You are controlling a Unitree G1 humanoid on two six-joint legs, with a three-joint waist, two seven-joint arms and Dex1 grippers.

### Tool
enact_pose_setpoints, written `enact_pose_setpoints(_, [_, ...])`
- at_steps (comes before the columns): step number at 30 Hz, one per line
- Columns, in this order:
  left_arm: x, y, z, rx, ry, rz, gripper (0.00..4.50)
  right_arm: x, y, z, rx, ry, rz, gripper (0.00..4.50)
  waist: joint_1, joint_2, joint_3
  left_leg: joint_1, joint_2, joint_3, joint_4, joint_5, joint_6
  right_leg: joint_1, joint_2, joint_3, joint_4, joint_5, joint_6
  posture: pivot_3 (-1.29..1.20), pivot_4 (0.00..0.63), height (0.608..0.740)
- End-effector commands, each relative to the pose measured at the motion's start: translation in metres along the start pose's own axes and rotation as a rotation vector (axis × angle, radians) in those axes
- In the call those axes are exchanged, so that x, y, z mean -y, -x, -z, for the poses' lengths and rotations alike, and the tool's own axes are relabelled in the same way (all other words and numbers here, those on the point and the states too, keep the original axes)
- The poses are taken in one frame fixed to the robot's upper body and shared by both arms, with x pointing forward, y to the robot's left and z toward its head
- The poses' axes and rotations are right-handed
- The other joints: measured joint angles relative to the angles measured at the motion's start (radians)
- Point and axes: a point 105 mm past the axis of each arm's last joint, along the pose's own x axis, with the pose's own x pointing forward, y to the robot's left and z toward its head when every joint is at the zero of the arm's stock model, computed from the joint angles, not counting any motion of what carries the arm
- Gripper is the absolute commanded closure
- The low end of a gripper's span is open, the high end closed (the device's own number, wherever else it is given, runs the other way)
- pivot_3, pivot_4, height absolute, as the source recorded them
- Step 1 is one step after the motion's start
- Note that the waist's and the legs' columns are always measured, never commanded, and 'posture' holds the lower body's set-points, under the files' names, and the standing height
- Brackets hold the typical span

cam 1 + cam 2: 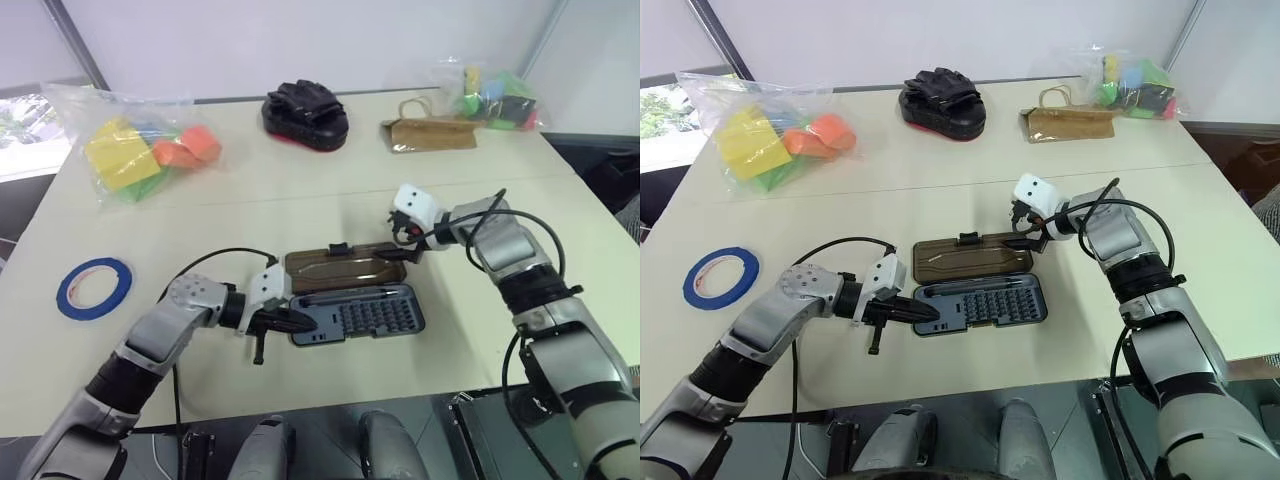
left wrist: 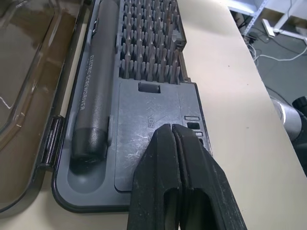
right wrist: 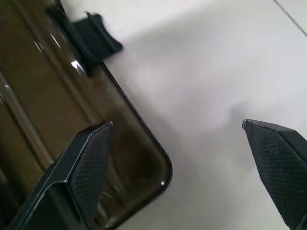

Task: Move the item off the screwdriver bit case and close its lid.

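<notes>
The flat blue ring of tape (image 1: 94,288) is lying at the frame's left edge, well apart from the dark grey plastic bit case (image 1: 357,313) at centre. Its smoky-brown translucent lid (image 1: 345,266) is lying open. The left gripper (image 1: 290,322), clenched empty, is pressing on the tray's left end; the right gripper (image 1: 400,249) is gaping over the lid's right corner.

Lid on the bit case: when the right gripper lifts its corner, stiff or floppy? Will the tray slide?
Probably stiff: the lid lies flat open as one moulded, translucent panel with a latch tab. Likely light, being thin. The case might skate on the smooth table, though the shut left gripper sits at its end. The right gripper straddles the lid's corner, open.
</notes>
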Motion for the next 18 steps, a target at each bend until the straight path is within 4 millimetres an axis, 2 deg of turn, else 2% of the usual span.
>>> enact_pose_setpoints(1, [0.001,0.003,0.014,-0.059,0.033,-0.027,4.5,0.005,0.003,-0.015,0.044,0.034,0.015,0.02,0.0,0.0,0.0,0.0,0.0,0.0,0.0,0.0,0.0,0.0,0.0,0.0,0.0,0.0,0.0,0.0,0.15,0.74])
enact_pose_setpoints(5, [0.001,0.003,0.015,-0.061,0.033,-0.03,4.5,0.003,0.001,-0.018,0.05,0.034,0.002,0.02,-0.001,0.0,0.0,0.0,0.0,0.0,0.0,0.0,0.0,0.0,0.0,0.0,0.0,0.0,0.0,0.0,0.15,0.74])
enact_pose_setpoints(6, [0.001,0.003,0.015,-0.061,0.034,-0.032,4.5,0.002,0.0,-0.018,0.05,0.033,-0.003,0.26,0.0,0.0,0.0,0.0,0.0,0.0,0.0,0.0,0.0,0.0,0.0,0.0,0.0,0.0,0.0,0.0,0.15,0.74])
enact_pose_setpoints(9, [0.0,0.004,0.015,-0.062,0.034,-0.036,4.5,-0.002,-0.003,-0.016,0.043,0.036,-0.021,1.22,0.001,0.0,0.0,0.0,0.0,0.0,0.0,0.0,0.0,0.0,0.0,0.0,0.0,0.0,0.0,0.0,0.15,0.74])
enact_pose_setpoints(13, [-0.001,0.003,0.015,-0.061,0.032,-0.04,4.5,-0.003,-0.004,-0.014,0.033,0.035,-0.028,3.41,0.0,0.0,0.0,0.0,0.0,0.0,0.0,0.0,0.0,0.0,0.0,0.0,0.0,0.0,0.0,0.0,0.15,0.74])
enact_pose_setpoints(14, [-0.001,0.003,0.015,-0.061,0.032,-0.041,4.5,-0.003,-0.004,-0.013,0.028,0.035,-0.029,3.74,0.0,0.0,0.0,0.0,0.0,0.0,0.0,0.0,0.0,0.0,0.0,0.0,0.0,0.0,0.0,0.0,0.15,0.74])
enact_pose_setpoints(15, [-0.001,0.003,0.015,-0.06,0.032,-0.041,4.5,-0.004,-0.004,-0.012,0.022,0.037,-0.03,4.28,0.0,-0.001,-0.001,0.0,0.0,0.0,0.0,0.0,0.0,0.0,0.0,0.0,0.0,0.0,0.0,0.0,0.15,0.74])
enact_pose_setpoints(18, [-0.002,0.003,0.015,-0.059,0.031,-0.046,4.5,-0.007,-0.004,-0.009,0.003,0.05,-0.056,4.5,-0.012,-0.002,-0.002,0.005,0.001,0.0,-0.001,0.0,0.0,0.003,0.001,0.0,0.001,0.0,0.0,0.0,0.15,0.74])
